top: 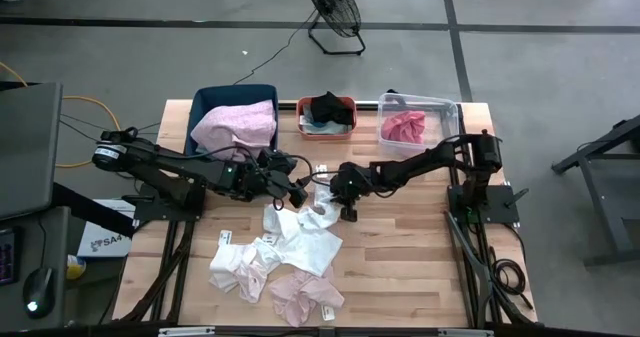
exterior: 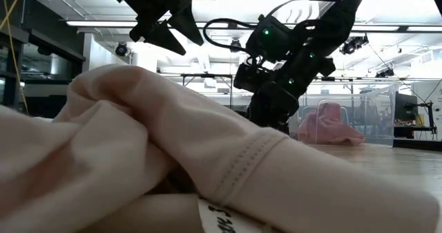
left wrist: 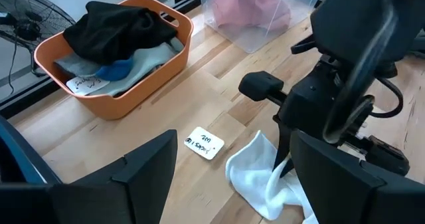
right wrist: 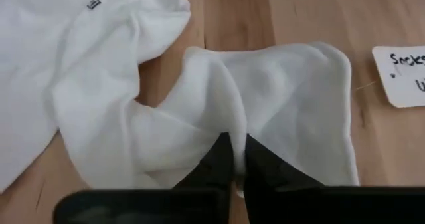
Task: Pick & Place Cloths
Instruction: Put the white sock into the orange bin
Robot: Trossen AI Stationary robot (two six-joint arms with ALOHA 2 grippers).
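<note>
Right gripper [right wrist: 238, 159] jaws pinched tight on a raised fold of white cloth [right wrist: 279, 98], bunching it for lift; left gripper [left wrist: 226, 177] hovers beside, jaws wide, empty.

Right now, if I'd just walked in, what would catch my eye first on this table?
Two dark arms meet over mid-table: the right gripper is shut, pinching a fold of a white cloth, while the left gripper hangs open beside it. More white and pink cloths lie heaped at the near edge. Along the far edge stand three bins: blue, orange and clear, each already holding cloth.
</note>
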